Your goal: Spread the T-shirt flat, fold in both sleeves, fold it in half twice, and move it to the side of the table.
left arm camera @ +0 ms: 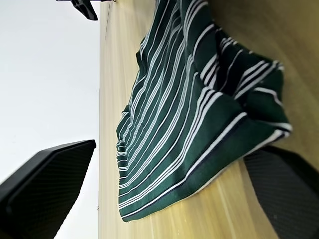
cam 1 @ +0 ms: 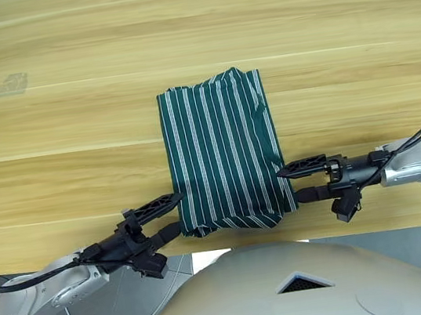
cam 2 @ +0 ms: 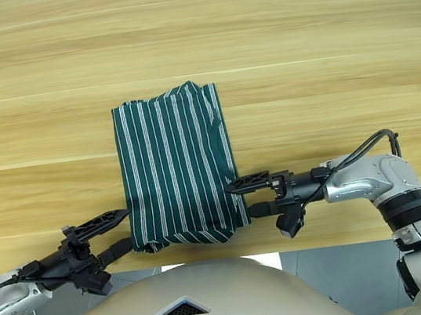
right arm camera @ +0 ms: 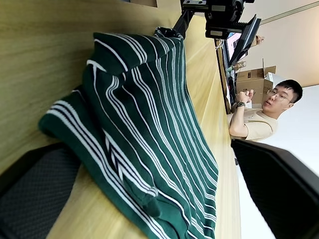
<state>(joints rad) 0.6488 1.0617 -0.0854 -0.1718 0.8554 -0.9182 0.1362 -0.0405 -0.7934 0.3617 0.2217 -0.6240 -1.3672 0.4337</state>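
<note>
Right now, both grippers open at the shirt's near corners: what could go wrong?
1. The T-shirt's near hem lies bunched in layers by the left gripper; closing might catch only some, and the fold could sag open.
2. Its far edge peaks toward the right; the halves may not line up.

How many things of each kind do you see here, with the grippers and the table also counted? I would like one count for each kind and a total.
T-shirt, green with white stripes, folded: 1
Grippers, both open, at the shirt's near corners: left gripper, right gripper: 2
wooden table: 1
Total: 4
</note>
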